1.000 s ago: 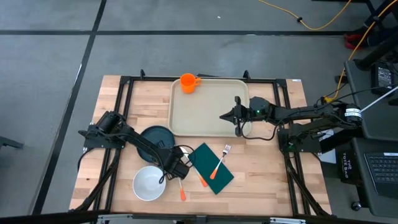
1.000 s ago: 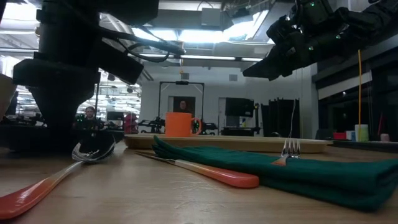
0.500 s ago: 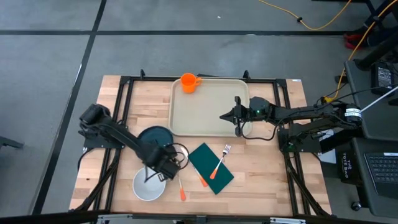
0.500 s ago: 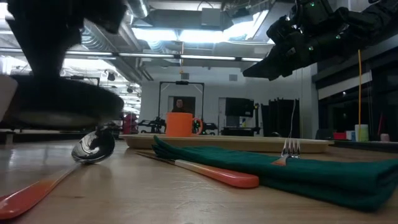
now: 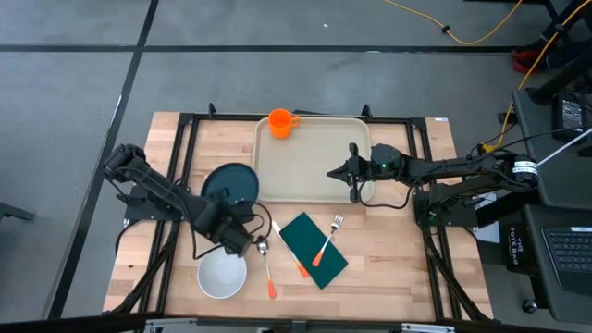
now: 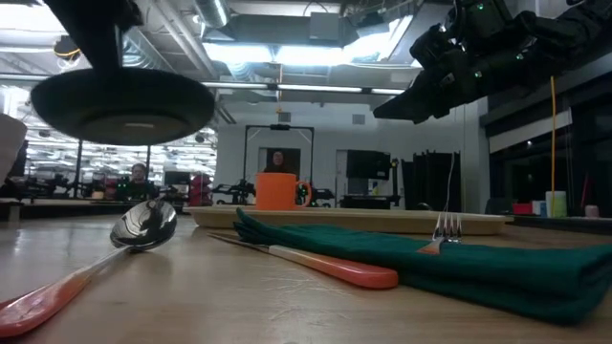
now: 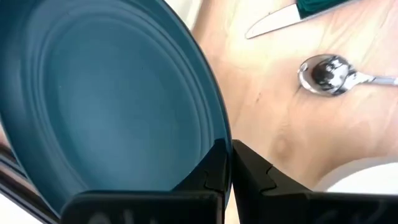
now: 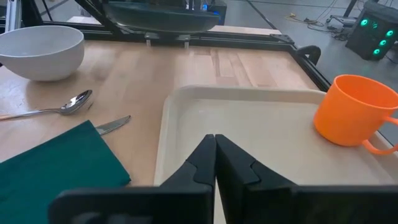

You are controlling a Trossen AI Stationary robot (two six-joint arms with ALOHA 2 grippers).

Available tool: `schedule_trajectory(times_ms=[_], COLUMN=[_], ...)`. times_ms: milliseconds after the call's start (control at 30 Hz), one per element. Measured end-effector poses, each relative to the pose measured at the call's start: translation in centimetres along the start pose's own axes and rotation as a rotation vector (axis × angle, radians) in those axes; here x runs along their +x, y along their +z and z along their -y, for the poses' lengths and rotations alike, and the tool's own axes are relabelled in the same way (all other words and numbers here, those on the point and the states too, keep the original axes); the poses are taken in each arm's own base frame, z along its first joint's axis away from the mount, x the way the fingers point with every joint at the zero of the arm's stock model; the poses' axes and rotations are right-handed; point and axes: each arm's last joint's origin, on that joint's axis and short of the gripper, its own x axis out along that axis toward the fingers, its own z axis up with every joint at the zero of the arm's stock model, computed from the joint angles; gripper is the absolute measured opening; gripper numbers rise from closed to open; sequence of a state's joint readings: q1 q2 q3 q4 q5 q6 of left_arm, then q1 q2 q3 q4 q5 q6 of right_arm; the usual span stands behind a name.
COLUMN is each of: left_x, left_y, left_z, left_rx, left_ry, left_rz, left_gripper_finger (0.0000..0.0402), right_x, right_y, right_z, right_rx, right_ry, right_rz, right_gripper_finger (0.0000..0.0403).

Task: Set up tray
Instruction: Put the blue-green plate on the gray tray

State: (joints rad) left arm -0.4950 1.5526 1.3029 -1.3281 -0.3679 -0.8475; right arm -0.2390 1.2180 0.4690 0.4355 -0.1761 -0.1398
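A dark teal plate hangs in the air left of the beige tray; my left gripper is shut on it. In the low view the plate floats level above the table. An orange mug stands in the tray's far left corner. My right gripper hovers shut over the tray's right part, touching nothing. A fork lies on the green napkin, with a knife and a spoon beside it on the table. My left gripper pinches the plate's rim at the plate's near edge, the rim running into the gap between the two fingers. It comes from the near side, slanting down. The plate is lifted clear of the table and sits about level.
A white bowl stands near the table's near edge, just below the left gripper. The black frame rails run along the table's sides. The tray's middle is bare; bare wood lies on the table's near right.
My left gripper, shut on the plate's rim, has risen and moved toward the far edge. The plate has left the table and now hangs clear above it, a little farther from the bowl. The right arm has kept still.
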Motion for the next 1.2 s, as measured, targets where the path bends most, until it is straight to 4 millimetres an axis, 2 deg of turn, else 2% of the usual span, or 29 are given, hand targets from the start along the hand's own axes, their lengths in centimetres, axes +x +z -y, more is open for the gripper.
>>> schedule_trajectory(times_ms=[267, 533, 700, 867, 1000, 1200], left_x=[1.2, 2.2, 2.8, 4.7, 6.2, 6.9], left_y=[2.3, 4.9, 5.9, 6.0, 6.4, 7.2], left_z=[-2.2, -3.2, -4.5, -5.6, -6.0, -7.0], left_rx=[0.265, 0.511, 0.561, 0.574, 0.606, 0.655], left_ry=[0.009, -0.102, -0.090, -0.072, -0.093, -0.107], left_rz=[-0.018, 0.062, 0.080, 0.037, 0.083, 0.114], left_gripper_finger=[0.0002, 0.0002, 0.0002, 0.0002, 0.0002, 0.0002], right_x=[0.0, 0.0, 0.0, 0.0, 0.0, 0.0], right_y=[-0.1, -0.2, -0.2, -0.2, -0.2, -0.2], right_z=[0.0, 0.0, 0.0, 0.0, 0.0, 0.0], right_rx=[-0.001, -0.022, -0.022, -0.021, -0.018, -0.016], right_ry=[0.002, 0.003, 0.003, 0.003, 0.003, 0.003], right_rz=[-0.015, -0.020, -0.021, -0.021, -0.021, -0.021], right_gripper_finger=[0.0011, 0.0011, 0.0011, 0.0011, 0.0011, 0.0011])
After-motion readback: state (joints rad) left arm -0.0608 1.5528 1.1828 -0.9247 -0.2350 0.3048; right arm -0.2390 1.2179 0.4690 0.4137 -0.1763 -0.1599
